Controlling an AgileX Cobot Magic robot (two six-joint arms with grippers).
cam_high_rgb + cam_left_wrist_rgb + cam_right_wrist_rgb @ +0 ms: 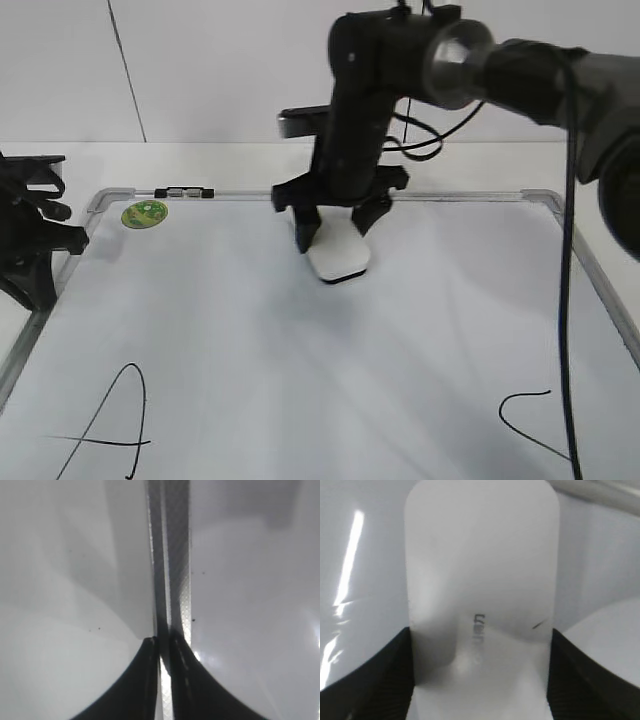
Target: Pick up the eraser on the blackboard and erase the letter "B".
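The right gripper (335, 228) holds the eraser (338, 256), which lies flat on the far middle of the blackboard (400, 350), its thin black base on the white surface. The step in hand is judged to be the wiping: it goes best if the fingers stay squarely on the eraser's two long sides, low enough to hold the block firmly, and if the base stays level for wiping. In the right wrist view the eraser (480, 580) fills the space between the two dark pads (375, 680), one at each side; the jaws are about as wide as the block and hold it by its flanks. The left gripper (162, 680) rests at the left edge of the board over the metal frame (172, 555), its fingers almost together and holding nothing. A letter "A" (105, 425) lies near left and a "C" (530, 425) near right; the letter "B" is not visible in these views.
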